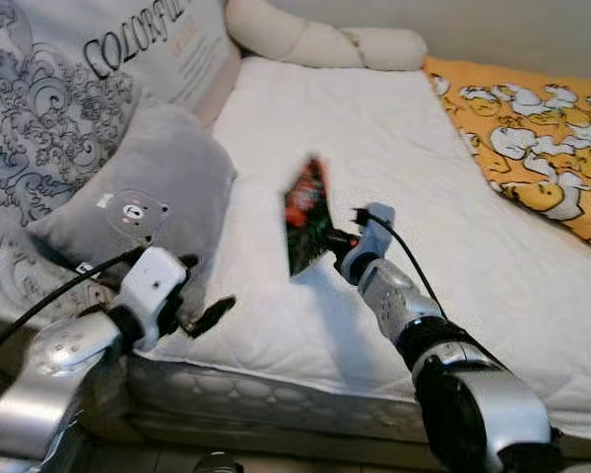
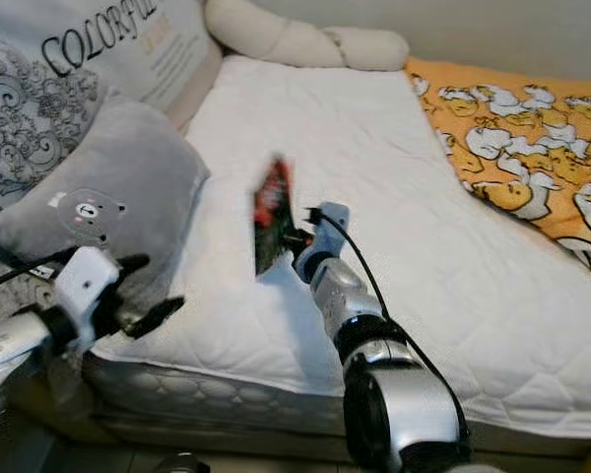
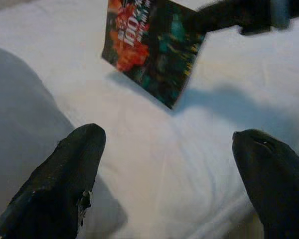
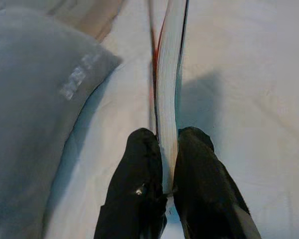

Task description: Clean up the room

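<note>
black right hand [image 4: 164, 186] pinching a colourful book [image 1: 306, 214] upright above the white mattress [image 1: 453, 197], left hand [image 3: 169, 179] spread wide nearby

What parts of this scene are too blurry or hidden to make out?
- Book in the right claw: cover print is motion-blurred in the left wrist view; title unreadable.
- Grey bear pillow: lower corner hidden behind the left claw in the eye views.
- Orange duck blanket: cut off by the right edge.
</note>
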Motion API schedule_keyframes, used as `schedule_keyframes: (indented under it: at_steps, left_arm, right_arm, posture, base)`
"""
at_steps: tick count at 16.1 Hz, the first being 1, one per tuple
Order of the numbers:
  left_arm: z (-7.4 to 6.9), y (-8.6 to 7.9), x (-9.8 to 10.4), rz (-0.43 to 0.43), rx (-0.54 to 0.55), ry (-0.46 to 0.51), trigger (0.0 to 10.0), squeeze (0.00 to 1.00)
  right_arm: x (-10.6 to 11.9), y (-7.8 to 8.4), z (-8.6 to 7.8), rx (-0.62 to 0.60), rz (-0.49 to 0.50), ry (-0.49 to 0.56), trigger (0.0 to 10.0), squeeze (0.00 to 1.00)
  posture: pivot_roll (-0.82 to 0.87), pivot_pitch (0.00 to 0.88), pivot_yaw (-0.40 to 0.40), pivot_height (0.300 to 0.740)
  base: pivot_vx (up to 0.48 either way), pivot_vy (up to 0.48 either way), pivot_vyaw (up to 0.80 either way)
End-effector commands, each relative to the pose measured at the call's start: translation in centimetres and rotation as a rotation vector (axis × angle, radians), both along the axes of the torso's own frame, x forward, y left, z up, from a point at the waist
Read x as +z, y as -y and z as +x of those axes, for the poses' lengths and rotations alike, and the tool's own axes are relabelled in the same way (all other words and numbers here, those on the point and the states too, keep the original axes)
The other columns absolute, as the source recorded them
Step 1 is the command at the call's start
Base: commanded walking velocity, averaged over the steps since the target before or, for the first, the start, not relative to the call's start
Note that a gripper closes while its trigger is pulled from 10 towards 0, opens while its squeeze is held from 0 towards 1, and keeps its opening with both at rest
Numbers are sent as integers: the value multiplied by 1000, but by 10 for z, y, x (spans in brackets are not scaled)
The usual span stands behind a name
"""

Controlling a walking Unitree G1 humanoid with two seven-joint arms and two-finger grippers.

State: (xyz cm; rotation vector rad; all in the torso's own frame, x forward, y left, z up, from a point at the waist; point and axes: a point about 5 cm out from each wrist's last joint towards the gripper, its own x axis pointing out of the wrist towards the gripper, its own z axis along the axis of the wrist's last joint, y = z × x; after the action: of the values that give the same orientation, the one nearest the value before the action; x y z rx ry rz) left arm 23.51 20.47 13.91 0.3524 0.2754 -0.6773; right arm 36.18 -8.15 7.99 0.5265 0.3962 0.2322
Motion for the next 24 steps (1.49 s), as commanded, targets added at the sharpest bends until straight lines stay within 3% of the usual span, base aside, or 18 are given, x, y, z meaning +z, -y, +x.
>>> schedule_keyframes:
  at_steps: [1, 2, 5, 7, 9, 10, 11, 15, 19, 21, 24]
  left_arm:
    - [-3, -1, 9, 0, -16, 11, 10000, 94]
    - [-10, -11, 16, 40, 12, 3, 10000, 86]
    - [-29, -12, 25, 52, 23, -27, 10000, 94]
    - [-41, -11, 27, 76, 17, -54, 10000, 86]
    - [-44, -10, 27, 76, 22, -62, 10000, 90]
    - [-51, -5, 30, 67, 27, -75, 10000, 90]
    - [-54, -1, 31, 58, 28, -81, 10000, 86]
    - [-53, 6, 31, 43, 29, -82, 10000, 90]
    - [-47, 9, 25, 20, 43, -95, 10000, 90]
    - [-43, 8, 11, 3, 64, -109, 10000, 86]
    - [-35, 10, -9, -40, 109, -102, 10000, 94]
  right_arm:
    - [6, 5, 5, -58, 56, 11, 10000, 0]
    - [-6, 3, -2, -67, 68, -65, 10000, 0]
    - [-26, 6, -13, -87, 52, -156, 10000, 0]
    - [-35, 10, -19, -83, 14, -194, 10000, 0]
    - [-37, 13, -20, -89, 5, -202, 10000, 0]
    - [-38, 21, -19, -128, -3, -214, 10000, 851]
    - [-38, 28, -18, -150, -26, -219, 10000, 1000]
    - [-36, 40, -16, -173, -113, -209, 10000, 1000]
    - [-41, 55, -20, -196, -170, -211, 10000, 1000]
    - [-46, 58, -24, -191, -157, -221, 10000, 1000]
    - [-56, 54, -33, -127, -64, -194, 10000, 1000]
  posture:
    - [363, 0, -32, 740]
    - [411, 0, -38, 740]
    - [471, 65, -46, 740]
    - [494, 116, -54, 740]
    - [497, 125, -53, 740]
    - [505, 148, -55, 740]
    - [505, 152, -55, 740]
    - [505, 153, -56, 740]
    - [474, 91, -69, 740]
    - [411, 0, -83, 740]
    - [309, 0, -77, 740]
  base:
    - [0, 0, 0]
    - [0, 0, 0]
    - [0, 0, 0]
    - [0, 0, 0]
    - [0, 0, 0]
    - [0, 0, 0]
    - [0, 0, 0]
    - [0, 0, 0]
    - [0, 0, 0]
    - [0, 0, 0]
    - [0, 0, 0]
